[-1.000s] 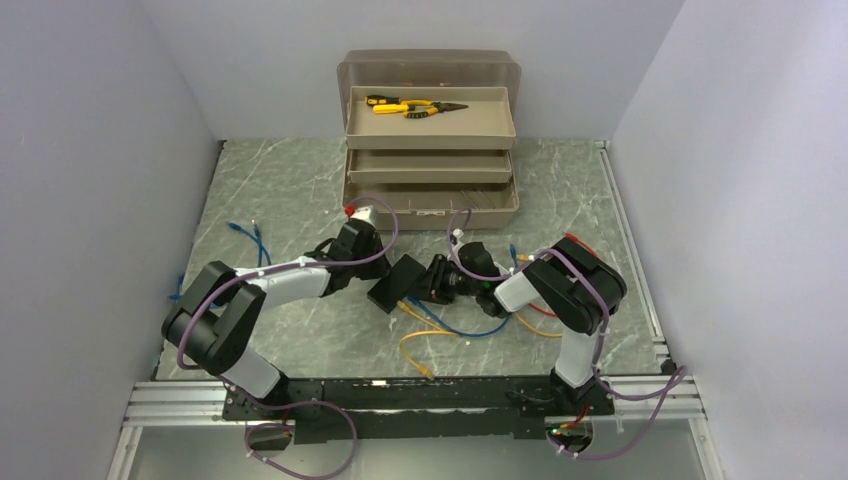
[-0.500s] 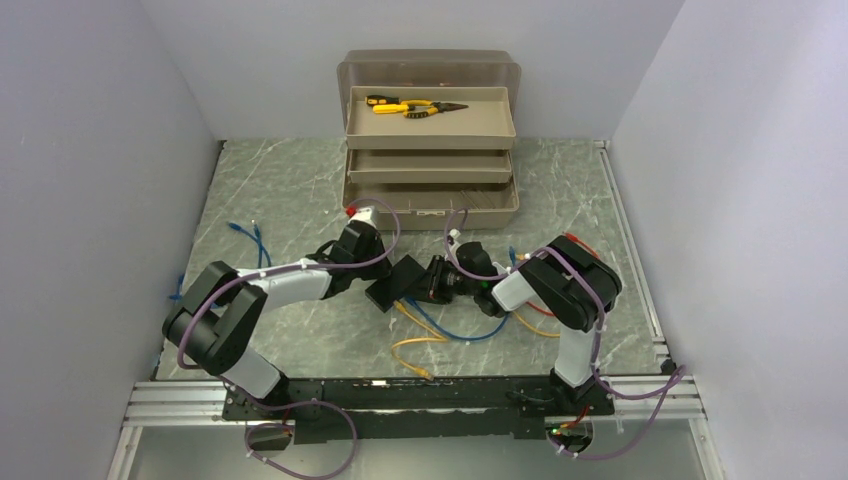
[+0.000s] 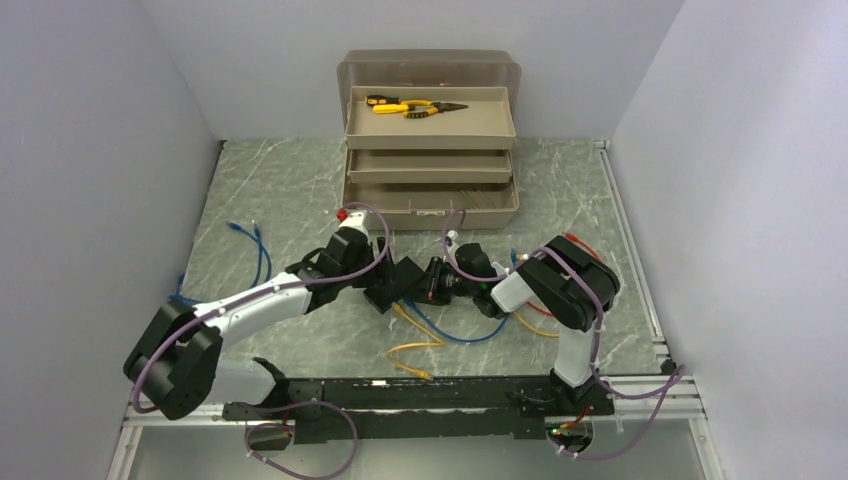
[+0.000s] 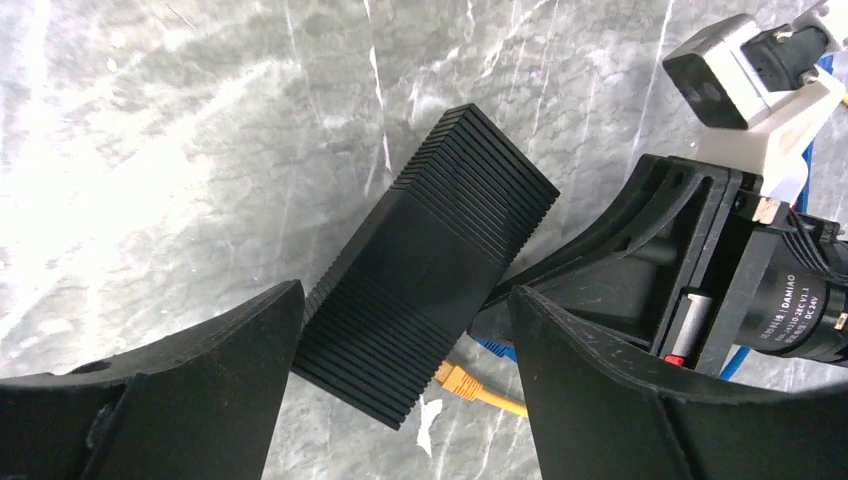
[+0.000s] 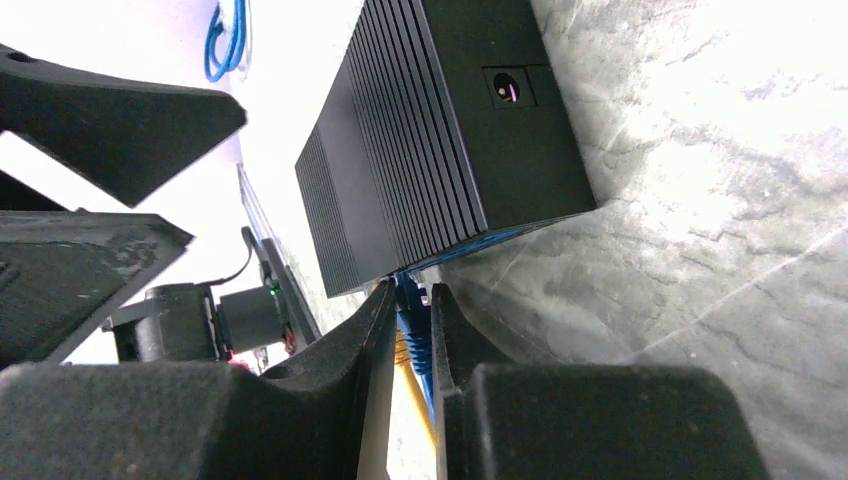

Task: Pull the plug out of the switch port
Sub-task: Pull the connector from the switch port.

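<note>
The switch (image 3: 398,283) is a ribbed flat black box lying on the marble table between my two grippers. In the left wrist view the switch (image 4: 430,260) lies slanted, and my left gripper (image 4: 405,300) stands open astride its near end, fingers clear of it. A yellow plug (image 4: 455,378) pokes out beside the switch's corner. In the right wrist view my right gripper (image 5: 410,292) is shut on the blue plug (image 5: 412,300), whose tip meets the port edge of the switch (image 5: 450,130). The port itself is hidden.
A beige toolbox (image 3: 430,190) with opened trays stands at the back, yellow pliers (image 3: 415,106) in its top tray. Loose blue cable (image 3: 250,240) lies to the left. Yellow cable (image 3: 415,345) and blue cable (image 3: 460,328) trail toward the near edge, and a red cable (image 3: 583,243) shows at the right.
My left gripper has opened at the switch, and the left arm has swung its elbow outward. The right gripper has closed tighter on the blue plug.
</note>
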`<state>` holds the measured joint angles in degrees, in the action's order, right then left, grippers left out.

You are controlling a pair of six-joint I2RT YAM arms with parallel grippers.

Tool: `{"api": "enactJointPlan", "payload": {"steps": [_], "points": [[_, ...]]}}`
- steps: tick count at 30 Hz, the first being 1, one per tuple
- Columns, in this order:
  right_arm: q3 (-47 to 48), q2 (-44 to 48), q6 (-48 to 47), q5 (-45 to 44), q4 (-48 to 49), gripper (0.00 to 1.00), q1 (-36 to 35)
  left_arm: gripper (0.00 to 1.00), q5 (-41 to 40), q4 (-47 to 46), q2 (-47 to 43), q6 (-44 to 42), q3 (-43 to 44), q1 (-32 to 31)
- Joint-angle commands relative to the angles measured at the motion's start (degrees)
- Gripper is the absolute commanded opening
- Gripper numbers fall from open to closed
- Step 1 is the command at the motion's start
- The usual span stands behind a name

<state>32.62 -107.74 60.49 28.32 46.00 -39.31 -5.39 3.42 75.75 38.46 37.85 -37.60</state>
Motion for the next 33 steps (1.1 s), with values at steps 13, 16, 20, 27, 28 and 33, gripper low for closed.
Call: {"api": "enactJointPlan", "payload": {"steps": [13, 16, 20, 27, 28, 33], "points": [[-0.24, 4.28, -0.58, 0.55, -2.88, 0.00, 0.51, 0.82, -9.05, 14.63, 5.29, -12.95, 7.86, -10.69], [-0.06, 4.09, -0.54, 0.90, -2.75, 0.00, 0.66, 0.82, -10.13, 15.14, 7.86, -12.89, 9.55, -12.06], [-0.10, 4.02, -0.40, 1.30, -2.56, 0.00, 0.69, 0.81, -11.94, 15.81, 10.33, -12.63, 11.02, -12.90], [-0.37, 4.51, 0.24, 2.04, -2.02, 0.00, 0.71, 0.81, -14.81, 16.50, 13.16, -12.50, 11.87, -13.02], [-0.43, 4.62, 0.33, 2.09, -2.02, 0.00, 0.70, 0.80, -15.81, 16.85, 13.52, -12.31, 11.97, -13.03], [-1.12, 5.56, 0.65, 2.60, -1.98, 0.00, 0.68, 0.80, -19.73, 18.11, 15.46, -11.05, 12.59, -13.03]]}}
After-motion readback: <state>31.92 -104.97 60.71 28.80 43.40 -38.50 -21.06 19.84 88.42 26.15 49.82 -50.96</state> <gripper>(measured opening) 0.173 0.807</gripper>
